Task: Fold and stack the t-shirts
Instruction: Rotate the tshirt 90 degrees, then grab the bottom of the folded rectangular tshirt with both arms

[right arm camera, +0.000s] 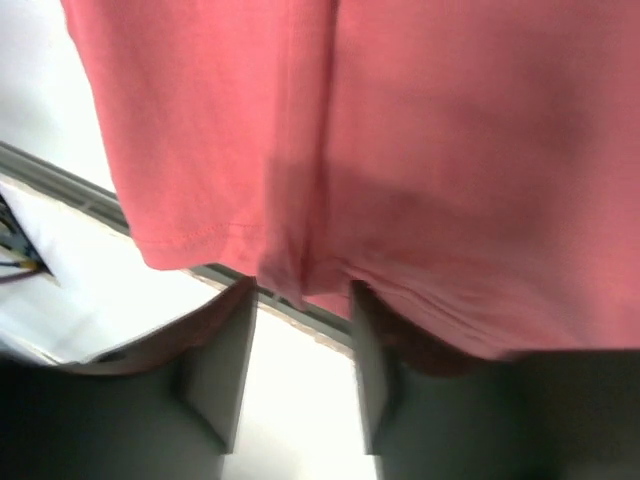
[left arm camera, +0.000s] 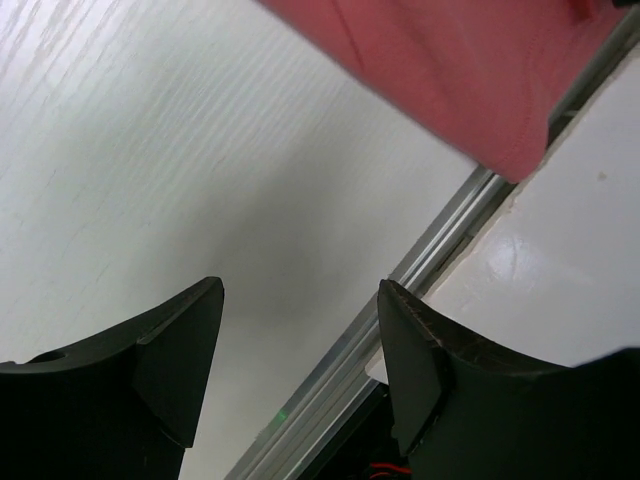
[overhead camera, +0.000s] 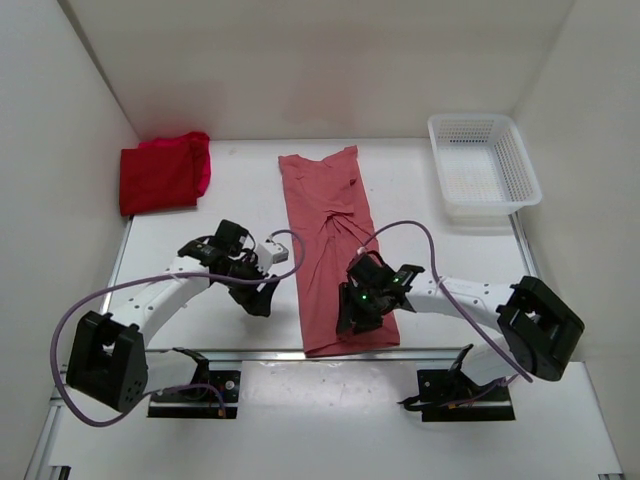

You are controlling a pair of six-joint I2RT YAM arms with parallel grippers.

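Observation:
A faded salmon pink t-shirt (overhead camera: 328, 250) lies in a long narrow strip down the middle of the table, its hem at the near edge. My right gripper (overhead camera: 352, 318) sits over that near end. In the right wrist view, the right gripper (right arm camera: 300, 290) is open and the shirt's hem (right arm camera: 400, 150) drapes across its tips, with a small fold hanging between them. My left gripper (overhead camera: 262, 297) hovers just left of the shirt. The left gripper (left arm camera: 300, 290) is open and empty, and the shirt's corner (left arm camera: 470, 80) shows ahead. A folded dark crimson t-shirt (overhead camera: 155, 180) lies on a bright pinkish-red t-shirt (overhead camera: 200, 160) at the back left.
A white mesh basket (overhead camera: 483, 165) stands at the back right. A metal rail (left arm camera: 440, 250) runs along the table's near edge, right under both grippers. White walls close in the table on the left, back and right.

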